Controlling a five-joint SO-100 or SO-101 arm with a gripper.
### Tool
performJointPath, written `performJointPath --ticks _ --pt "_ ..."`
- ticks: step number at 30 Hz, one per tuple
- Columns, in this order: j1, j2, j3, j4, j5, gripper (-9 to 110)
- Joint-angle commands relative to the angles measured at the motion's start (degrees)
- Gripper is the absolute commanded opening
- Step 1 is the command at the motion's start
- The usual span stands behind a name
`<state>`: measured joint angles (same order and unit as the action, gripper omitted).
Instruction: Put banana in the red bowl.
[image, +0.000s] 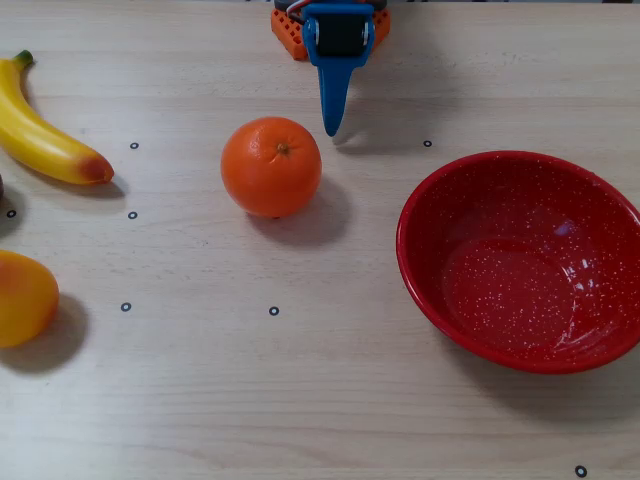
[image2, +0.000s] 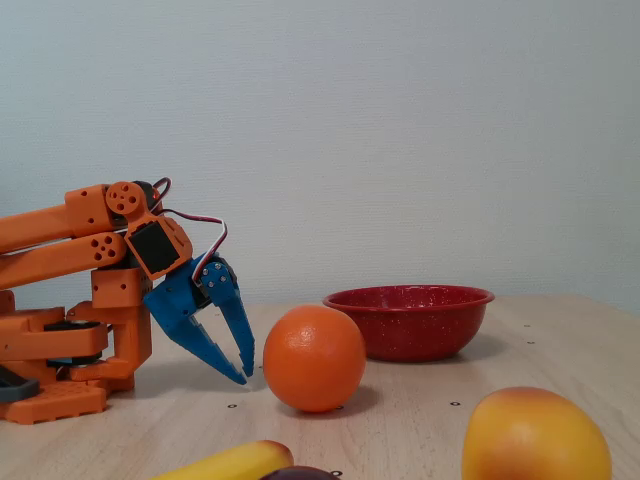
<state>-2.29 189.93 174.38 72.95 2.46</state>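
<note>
You are looking at a pale wooden table (image: 330, 400) that is filling the overhead view. The red bowl (image: 520, 262) is sitting at about 3 o'clock in that view, wide and glossy with white speckles, and nothing is lying inside it. The orange arm (image2: 90, 290) is folding low over its base at the left of the fixed view, and from overhead it is entering at 12 o'clock. The banana (image: 45, 125) is lying at roughly 10 o'clock in the overhead view, well apart from the bowl, its green stem pointing toward the top edge and its reddish end pointing toward the middle of the table. The orange (image: 271, 167) is resting near the centre, between banana and bowl. A rounded yellow-orange fruit (image: 22, 297) is sitting at 9 o'clock, partly cut off by the edge. The blue claw (image2: 243, 368) is hanging just beside the orange at its 1 o'clock from overhead, its two fingers standing slightly apart with tips close together, gripping nothing.
</note>
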Motion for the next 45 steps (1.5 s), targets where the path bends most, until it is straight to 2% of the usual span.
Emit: performJointPath --ticks 1,45 --pt "-0.62 0.97 0.79 3.16 0.62 0" --pt "-1.23 0.97 0.79 3.16 -1.05 0"
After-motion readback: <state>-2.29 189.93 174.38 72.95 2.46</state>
